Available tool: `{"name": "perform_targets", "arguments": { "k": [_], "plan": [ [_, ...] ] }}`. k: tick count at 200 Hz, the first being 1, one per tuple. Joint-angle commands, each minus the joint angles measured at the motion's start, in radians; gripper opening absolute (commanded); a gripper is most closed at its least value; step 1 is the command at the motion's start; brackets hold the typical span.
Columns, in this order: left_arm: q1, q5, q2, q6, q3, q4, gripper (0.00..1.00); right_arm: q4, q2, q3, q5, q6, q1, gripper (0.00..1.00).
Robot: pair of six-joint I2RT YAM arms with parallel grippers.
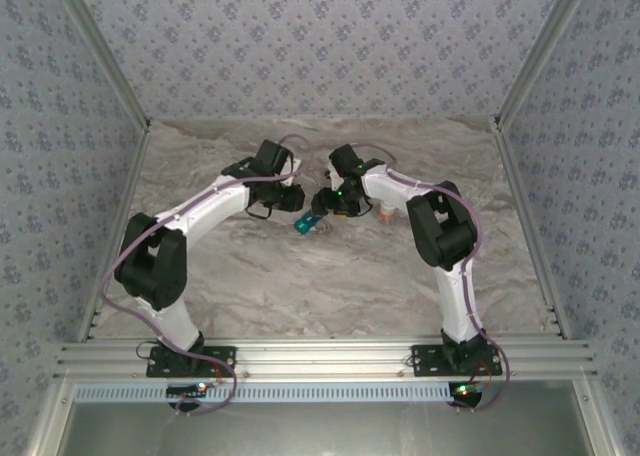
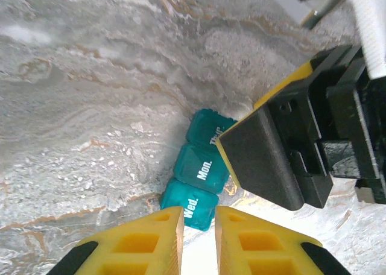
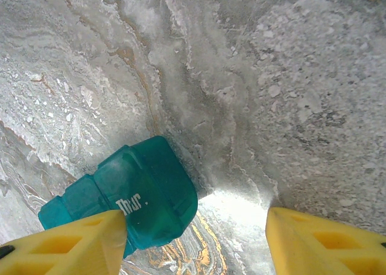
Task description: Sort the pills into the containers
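Teal box (image 2: 196, 178) is lying on tabletop (image 2: 90, 76); we're gripping nothing: L jaws narrow, R jaws wide, one finger (image 3: 66, 245) touching it. Risk, we're thinking: finger shoving box askew, jaws clashing.

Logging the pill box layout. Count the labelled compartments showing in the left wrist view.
3 on the teal pill box: Thur. compartment at the far end, partly covered; Mon. compartment in the middle; Wed. compartment nearest the camera. More may be hidden.

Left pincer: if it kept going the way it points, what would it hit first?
Most likely the teal pill box, whose Wed. end sits just ahead of the left pincer; depth is hard to judge.
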Motion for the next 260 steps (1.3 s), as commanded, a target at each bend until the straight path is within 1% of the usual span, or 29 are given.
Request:
{"name": "perform_targets", "arguments": {
  "k": [1,17,26,44,74,95,110,114,121,124,127,148,165,182,195,201,209,222,230,246,260],
  "plan": [
    [0.016,-0.007,-0.066,-0.019,-0.023,0.018,0.21,0.035,-0.036,0.010,-0.048,0.024,0.003,0.65],
    [0.026,-0.024,-0.102,-0.024,-0.039,0.031,0.21,0.038,-0.069,0.023,-0.062,0.034,0.001,0.66],
    [0.029,-0.044,-0.124,-0.027,-0.051,0.040,0.25,0.032,-0.087,0.037,-0.064,0.034,-0.001,0.66],
    [0.041,-0.075,-0.173,-0.031,-0.073,0.057,0.26,0.024,-0.131,0.064,-0.067,0.036,-0.009,0.67],
    [0.069,-0.116,-0.262,-0.032,-0.105,0.083,0.31,0.009,-0.222,0.080,-0.063,0.037,-0.031,0.69],
    [0.088,-0.150,-0.333,-0.019,-0.119,0.091,0.42,0.010,-0.312,0.047,-0.049,0.036,-0.062,0.70],
    [0.104,-0.174,-0.385,-0.010,-0.120,0.086,0.54,0.026,-0.395,-0.008,-0.033,0.035,-0.100,0.72],
    [0.108,-0.185,-0.398,-0.007,-0.122,0.085,0.60,0.032,-0.421,-0.027,-0.030,0.033,-0.115,0.72],
    [0.115,-0.203,-0.423,-0.003,-0.125,0.081,0.82,0.040,-0.467,-0.061,-0.023,0.035,-0.142,0.73],
    [0.119,-0.211,-0.432,0.000,-0.125,0.080,0.94,0.042,-0.487,-0.075,-0.022,0.034,-0.154,0.73],
    [0.121,-0.219,-0.440,0.003,-0.128,0.079,0.98,0.045,-0.509,-0.089,-0.018,0.035,-0.168,0.74],
    [0.144,-0.286,-0.501,0.019,-0.144,0.072,0.98,0.069,-0.660,-0.205,0.004,0.041,-0.277,0.78],
    [0.159,-0.353,-0.547,0.038,-0.178,0.093,0.98,0.081,-0.769,-0.284,0.052,0.042,-0.363,0.86],
    [0.168,-0.423,-0.593,0.084,-0.232,0.153,0.98,0.084,-0.856,-0.346,0.119,0.039,-0.443,0.99],
    [0.171,-0.489,-0.630,0.133,-0.303,0.235,0.98,0.077,-0.902,-0.383,0.176,0.039,-0.500,0.99],
    [0.173,-0.498,-0.645,0.167,-0.334,0.267,0.98,0.074,-0.916,-0.386,0.205,0.038,-0.521,0.99],
    [0.176,-0.509,-0.664,0.213,-0.377,0.320,0.98,0.067,-0.929,-0.433,0.256,0.040,-0.539,1.00],
    [0.181,-0.535,-0.690,0.268,-0.459,0.431,0.98,0.064,-0.944,-0.470,0.366,0.044,-0.566,1.00],
    [0.189,-0.552,-0.705,0.289,-0.510,0.494,0.98,0.075,-0.950,-0.501,0.457,0.049,-0.573,1.00],
    [0.233,-0.560,-0.725,0.290,-0.593,0.579,0.98,0.137,-0.963,-0.584,0.614,0.061,-0.580,1.00],
    [0.297,-0.549,-0.730,0.246,-0.644,0.610,0.98,0.216,-0.967,-0.661,0.696,0.046,-0.587,1.00]
  ]
}}
